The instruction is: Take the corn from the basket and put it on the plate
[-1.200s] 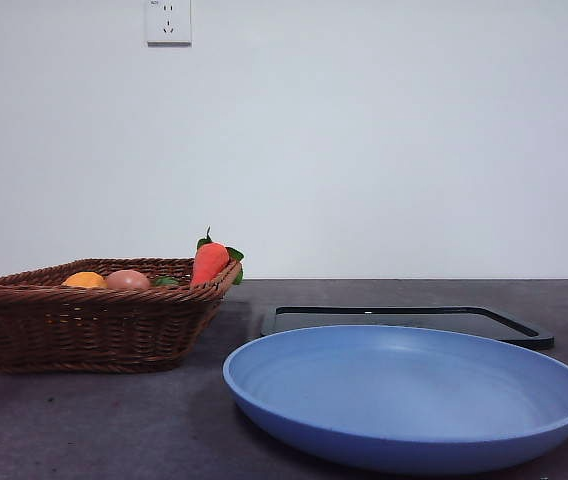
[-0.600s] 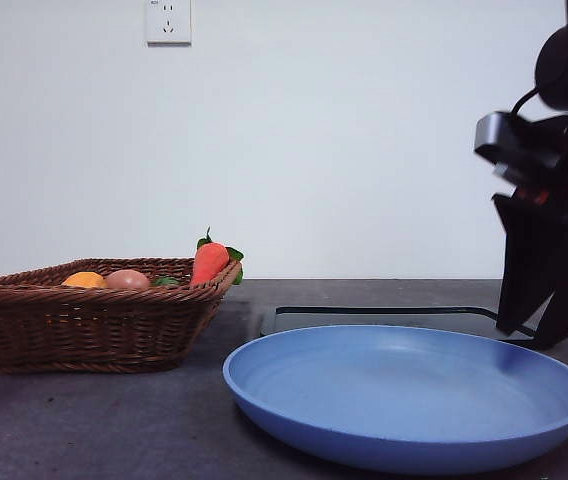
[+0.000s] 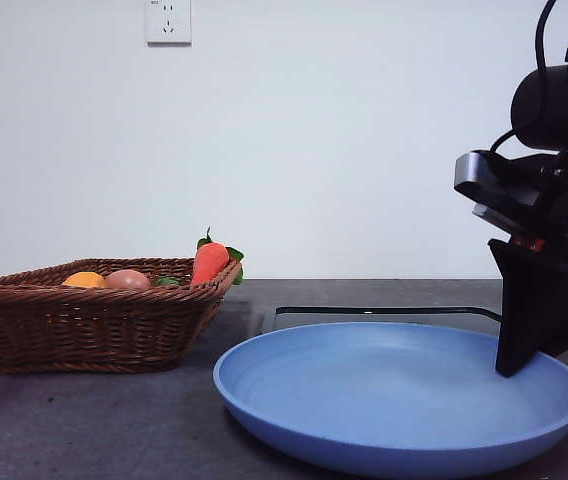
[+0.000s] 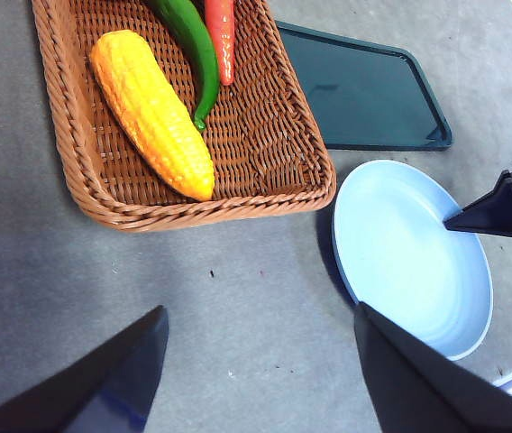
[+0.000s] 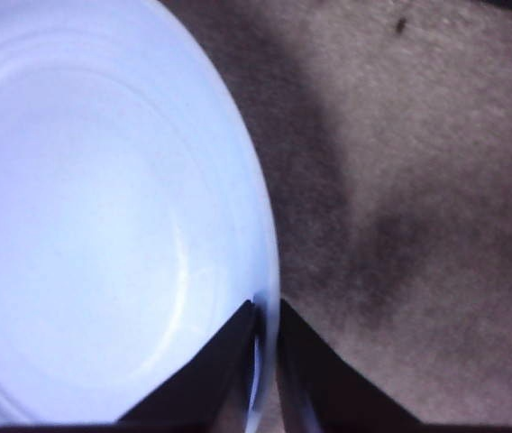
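The corn, an orange-yellow cob, lies in the brown wicker basket; only its top shows over the basket's rim in the front view. My left gripper hangs open above bare table between the basket and the blue plate, out of the front view. My right gripper is down at the far-right side of the plate. Its jaws are shut on the rim of the plate, and the right gripper straddles that edge.
A red-orange carrot and a brownish-pink egg-shaped item share the basket, along with a green pepper. A flat black tray lies behind the plate. Grey table stretches in front of the basket.
The right arm came in from the upper right, dropped to the plate's right rim and closed on it. The plate has slid slightly left.
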You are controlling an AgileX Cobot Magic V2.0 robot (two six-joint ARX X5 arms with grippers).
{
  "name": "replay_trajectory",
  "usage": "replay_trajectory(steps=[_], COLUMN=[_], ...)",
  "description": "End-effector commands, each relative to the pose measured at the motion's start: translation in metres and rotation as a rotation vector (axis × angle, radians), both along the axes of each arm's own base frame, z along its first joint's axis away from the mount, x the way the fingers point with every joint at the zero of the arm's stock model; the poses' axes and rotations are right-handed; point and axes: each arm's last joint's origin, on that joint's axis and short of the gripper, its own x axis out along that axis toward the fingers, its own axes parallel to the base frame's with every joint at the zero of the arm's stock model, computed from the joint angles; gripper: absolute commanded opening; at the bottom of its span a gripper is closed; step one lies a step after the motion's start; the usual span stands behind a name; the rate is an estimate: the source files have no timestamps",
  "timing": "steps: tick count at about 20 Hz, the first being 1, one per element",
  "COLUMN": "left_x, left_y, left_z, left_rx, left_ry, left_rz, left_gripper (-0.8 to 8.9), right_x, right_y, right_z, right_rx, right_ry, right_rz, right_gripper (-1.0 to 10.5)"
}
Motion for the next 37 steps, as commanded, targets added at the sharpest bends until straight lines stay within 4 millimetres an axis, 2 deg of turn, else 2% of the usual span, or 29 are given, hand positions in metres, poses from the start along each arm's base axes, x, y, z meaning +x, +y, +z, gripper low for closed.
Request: replay_trajectory(steps=[1, 6, 10, 14, 19, 22, 25, 30, 35, 37], left_x=[0.006, 0.033, 0.07, 0.113, 0.167, 0.198, 0.22, 0.235, 0.241, 0.24], left_y=[0.0, -0.003, -0.012, -0.032, -0.067, -0.088, -0.104, -0.114, -0.117, -0.118], left_z=[0.01, 0.027, 0.029, 0.028, 0.015, -0.004, -0.025, -0.056, -0.073, -0.073], left_rx=[-0.007, 0.03, 0.06, 0.172, 0.351, 0.441, 0.513, 0.606, 0.609, 0.607], left_ry=[-0.013, 0.035, 0.097, 0.158, 0.227, 0.276, 0.33, 0.39, 0.428, 0.428], left_rz=[-0.002, 0.003, 0.01, 0.036, 0.052, 0.054, 0.05, 0.062, 0.072, 0.072], left_gripper=[3.37, 3.35, 3.35, 3.35, 3.35, 3.35, 3.35, 3.35, 3.34, 2.64], right_x=[0.001, -0.008, -0.02, -0.035, -0.049, -0.054, -0.055, -0.055, -0.055, -0.055], right_y=[0.001, -0.001, -0.009, -0.016, -0.025, -0.027, -0.027, -0.027, -0.027, -0.027], right_z=[0.014, 0.069, 0.113, 0.137, 0.149, 0.153, 0.154, 0.154, 0.154, 0.154], right_rx=[0.006, 0.046, 0.08, 0.099, 0.108, 0.111, 0.111, 0.112, 0.114, 0.114], right_ry=[-0.037, -0.173, -0.306, -0.386, -0.434, -0.447, -0.457, -0.46, -0.464, -0.466], right_rz=[0.014, 0.014, -0.001, -0.018, -0.04, -0.042, -0.044, -0.043, -0.038, -0.038], right_gripper=[0.0, 0.0, 0.0, 0.0, 0.0, 0.0, 0.0, 0.0, 0.0, 0.0])
